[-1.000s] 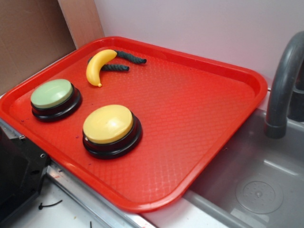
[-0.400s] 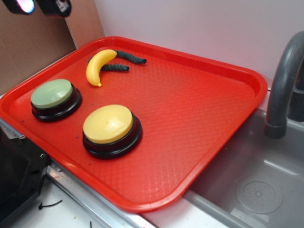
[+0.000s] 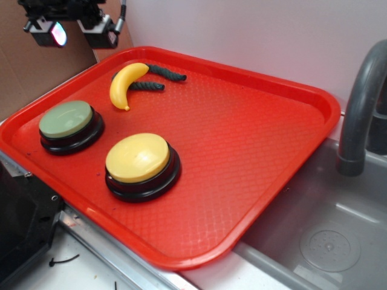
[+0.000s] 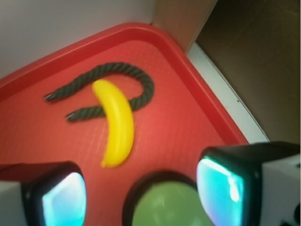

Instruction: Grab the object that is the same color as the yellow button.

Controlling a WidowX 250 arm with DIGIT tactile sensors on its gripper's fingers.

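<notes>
The claw (image 3: 71, 33) hangs in the air above the far left corner of the red tray (image 3: 266, 151), its two fingers spread apart with nothing between them. Near the tray's left edge sits a pale green button (image 3: 66, 118) on a black base, also seen low in the wrist view between the claw's fingers (image 4: 61, 200). Just beyond it, toward the far left corner, the small yellow toy banana (image 3: 126, 83) lies flat on the tray, crossing a dark green twisted rope piece (image 3: 158, 75) that curls behind and around it. The yellow button (image 3: 138, 157), a dome on a black round base, stands near the front edge. At the right a grey faucet (image 3: 361, 103) rises over a grey sink (image 3: 326, 235)
</notes>
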